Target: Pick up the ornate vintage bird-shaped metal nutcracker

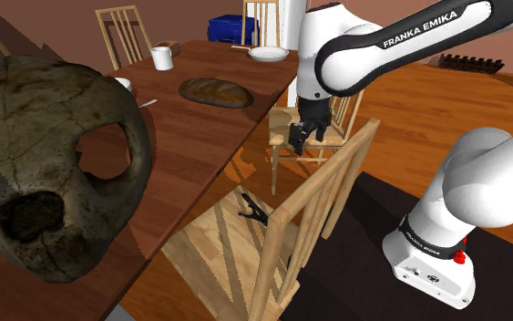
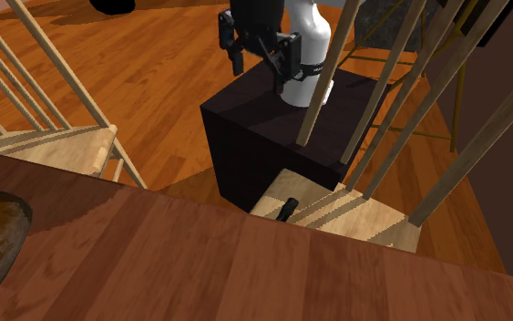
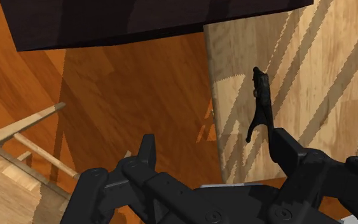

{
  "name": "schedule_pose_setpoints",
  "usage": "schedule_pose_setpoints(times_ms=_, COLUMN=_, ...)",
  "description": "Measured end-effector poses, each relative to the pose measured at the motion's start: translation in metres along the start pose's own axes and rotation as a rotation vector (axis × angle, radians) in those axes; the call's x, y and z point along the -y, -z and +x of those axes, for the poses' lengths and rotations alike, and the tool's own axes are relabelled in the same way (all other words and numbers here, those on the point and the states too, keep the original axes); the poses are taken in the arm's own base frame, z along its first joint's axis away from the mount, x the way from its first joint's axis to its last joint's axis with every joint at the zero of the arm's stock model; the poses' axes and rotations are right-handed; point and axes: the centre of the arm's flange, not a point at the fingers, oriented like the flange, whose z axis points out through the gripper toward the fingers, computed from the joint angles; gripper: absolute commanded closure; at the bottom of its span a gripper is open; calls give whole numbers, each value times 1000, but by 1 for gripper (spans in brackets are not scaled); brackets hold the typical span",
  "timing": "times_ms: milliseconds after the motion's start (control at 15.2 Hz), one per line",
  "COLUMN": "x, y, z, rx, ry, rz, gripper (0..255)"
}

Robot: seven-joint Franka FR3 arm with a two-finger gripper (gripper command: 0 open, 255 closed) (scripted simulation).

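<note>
The nutcracker (image 1: 252, 208) is a small black, slender piece with spread handles, lying flat on the light wooden seat of a chair (image 1: 218, 246) next to the table. It also lies on that seat in the second exterior view (image 2: 287, 208) and in the wrist view (image 3: 260, 102). My black gripper (image 1: 304, 135) hangs open in the air well above the chair, holding nothing. In the wrist view the gripper (image 3: 214, 147) has its fingers apart, and the nutcracker sits just beyond the right fingertip (image 3: 282, 143), off to the side over the seat. The gripper (image 2: 259, 66) hovers to the side of the dark stand.
A long brown table (image 1: 190, 137) carries a bread loaf (image 1: 214, 90), a white mug (image 1: 161, 57) and a plate (image 1: 269, 54). A big cracked skull-like object (image 1: 45, 164) looms close to the camera. The chair's slatted back (image 1: 323, 191) rises beside the seat. The black stand (image 2: 282, 137) is alongside.
</note>
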Motion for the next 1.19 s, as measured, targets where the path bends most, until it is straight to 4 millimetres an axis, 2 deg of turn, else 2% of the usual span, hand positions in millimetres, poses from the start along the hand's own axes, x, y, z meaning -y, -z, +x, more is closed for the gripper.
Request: schedule_pose_setpoints(times_ms=1188, x=123, y=-199, z=59, rx=3, ry=14, rz=-39, gripper=0)
